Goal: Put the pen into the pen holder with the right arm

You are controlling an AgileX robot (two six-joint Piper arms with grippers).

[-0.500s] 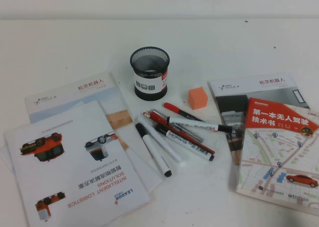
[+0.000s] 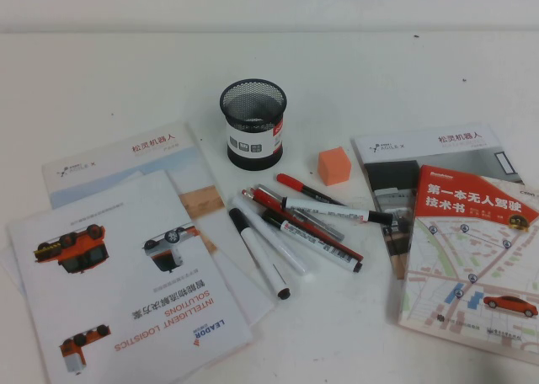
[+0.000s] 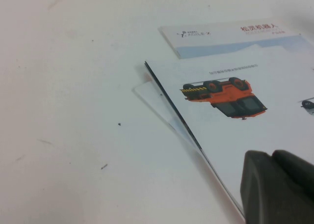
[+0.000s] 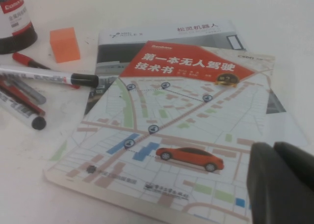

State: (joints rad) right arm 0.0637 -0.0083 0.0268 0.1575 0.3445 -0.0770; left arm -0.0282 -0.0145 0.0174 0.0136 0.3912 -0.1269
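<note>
No grasp is begun; the pen [image 2: 259,253] lies near the pen holder [image 2: 253,123]; the right hand [image 4: 282,184], pressed together over the book [image 4: 162,135] at right, must be spread and reached leftward; the left hand [image 3: 277,187], also pressed together, is parked at near left.

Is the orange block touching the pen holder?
Apart. The high view shows bare table between the orange block and the pen holder.

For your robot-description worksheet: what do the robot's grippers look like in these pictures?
Only fingertips show, and only in the wrist views. The left gripper and right gripper are matte black, rounded blocks with soft edges. No cables, markings or arm links are visible.
</note>
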